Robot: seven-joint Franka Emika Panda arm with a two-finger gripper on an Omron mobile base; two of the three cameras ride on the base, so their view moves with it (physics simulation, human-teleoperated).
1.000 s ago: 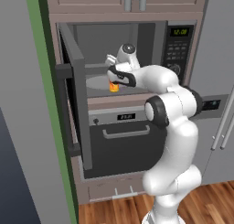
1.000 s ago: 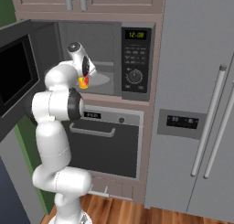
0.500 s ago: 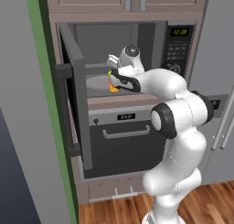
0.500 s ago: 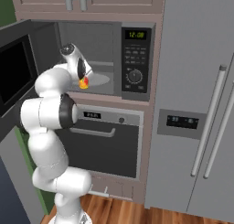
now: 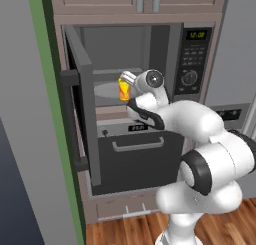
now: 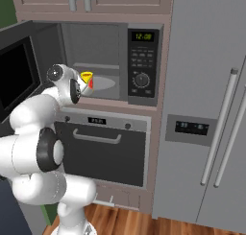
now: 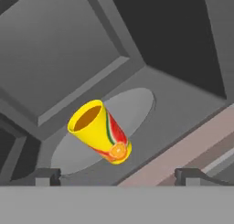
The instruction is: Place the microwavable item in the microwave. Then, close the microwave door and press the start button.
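we see the yellow cup standing on the round turntable inside the open microwave, near the front edge of the grey cavity. in the hand view the cup appears tilted, its open mouth turned up and to the left and the red-orange mark facing us, though that view rolls with the hand. our end effector has its jaws spread wide, one dark fingertip on either side at the bottom of that view, and the cup sits between and beyond them, apart from both; nothing is held. the microwave door stands swung out to the left. the control panel shows green digits above a dial. below the microwave sits the oven with its bar handle.
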